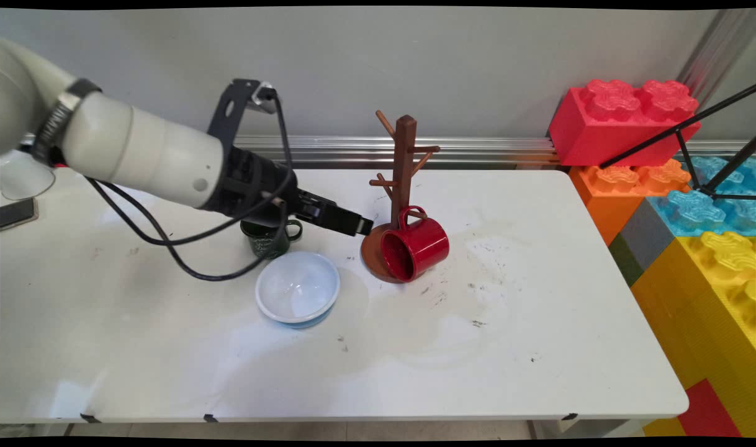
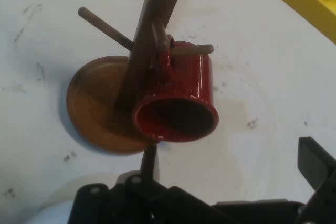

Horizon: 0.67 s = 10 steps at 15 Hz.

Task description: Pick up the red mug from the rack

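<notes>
Gripper [image 1: 360, 227] fingers apart, just left of red mug [image 1: 415, 248] hanging by its handle on mug tree [image 1: 405, 167] (rim seemingly touching base).

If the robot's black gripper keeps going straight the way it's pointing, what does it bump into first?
Most likely the red mug hanging on the brown mug tree. The gripper points right at the mug's open mouth, though the tree's round base lies close by too.

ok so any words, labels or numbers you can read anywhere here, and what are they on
None can be read.
The dark green mug behind the hand carries pale markings: too small to read.
The red mug, wooden mug stand, pale blue bowl and big toy bricks show no lettering.
</notes>
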Each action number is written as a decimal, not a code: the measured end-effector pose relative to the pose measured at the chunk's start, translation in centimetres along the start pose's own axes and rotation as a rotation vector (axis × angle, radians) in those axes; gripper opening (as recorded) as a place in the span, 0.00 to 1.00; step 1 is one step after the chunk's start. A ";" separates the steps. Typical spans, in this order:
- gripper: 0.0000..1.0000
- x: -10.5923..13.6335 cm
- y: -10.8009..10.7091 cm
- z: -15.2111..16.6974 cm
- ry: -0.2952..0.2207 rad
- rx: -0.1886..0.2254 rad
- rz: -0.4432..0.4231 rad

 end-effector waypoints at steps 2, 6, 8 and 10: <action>1.00 -0.5 0.4 1.4 0.013 0.008 -0.038; 1.00 -1.2 1.1 3.9 0.026 0.014 -0.089; 1.00 -1.5 1.5 5.1 0.028 0.011 -0.107; 1.00 -1.7 1.7 6.0 0.029 0.008 -0.120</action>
